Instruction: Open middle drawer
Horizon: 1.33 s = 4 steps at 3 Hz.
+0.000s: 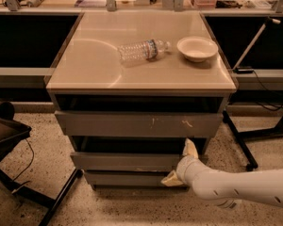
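The middle drawer (127, 162) is the plain grey front between the wider scratched top front (139, 125) and the narrow lowest front (127, 178). A dark gap shows above it. My gripper (180, 164), on a white arm coming in from the lower right, is at the right end of the middle drawer's front. Its pale fingers are spread: one fingertip (189, 148) points up above the front's top edge, the other (171, 179) sits below its lower edge. The gripper's body hides the front's right end. I cannot tell whether the pads touch it.
A plastic bottle (144, 50) lies on its side and a white bowl (197, 48) stands on the cabinet top (94, 69). Black stand legs (240, 142) are on the floor at the right, and a dark chair base (9, 140) at the left.
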Tool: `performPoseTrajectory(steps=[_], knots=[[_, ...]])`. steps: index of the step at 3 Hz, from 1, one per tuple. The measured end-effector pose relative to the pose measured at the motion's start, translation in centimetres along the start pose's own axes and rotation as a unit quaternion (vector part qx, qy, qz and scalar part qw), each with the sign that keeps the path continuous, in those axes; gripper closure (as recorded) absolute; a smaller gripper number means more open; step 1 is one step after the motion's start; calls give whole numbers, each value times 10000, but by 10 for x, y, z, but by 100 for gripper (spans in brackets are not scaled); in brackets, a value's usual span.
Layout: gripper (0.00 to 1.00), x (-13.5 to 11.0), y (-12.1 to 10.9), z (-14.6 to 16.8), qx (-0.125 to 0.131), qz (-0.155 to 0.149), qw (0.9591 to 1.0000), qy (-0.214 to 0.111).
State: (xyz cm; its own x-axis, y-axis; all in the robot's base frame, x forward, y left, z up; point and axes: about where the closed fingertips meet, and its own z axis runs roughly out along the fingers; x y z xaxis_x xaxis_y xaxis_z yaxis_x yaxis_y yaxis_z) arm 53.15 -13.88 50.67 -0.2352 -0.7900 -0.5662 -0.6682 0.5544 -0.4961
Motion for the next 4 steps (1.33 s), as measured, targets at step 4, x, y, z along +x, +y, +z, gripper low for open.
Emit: performPoseTrajectory(steps=[4], knots=[[0, 1, -1, 14, -298, -44, 9995, 46]])
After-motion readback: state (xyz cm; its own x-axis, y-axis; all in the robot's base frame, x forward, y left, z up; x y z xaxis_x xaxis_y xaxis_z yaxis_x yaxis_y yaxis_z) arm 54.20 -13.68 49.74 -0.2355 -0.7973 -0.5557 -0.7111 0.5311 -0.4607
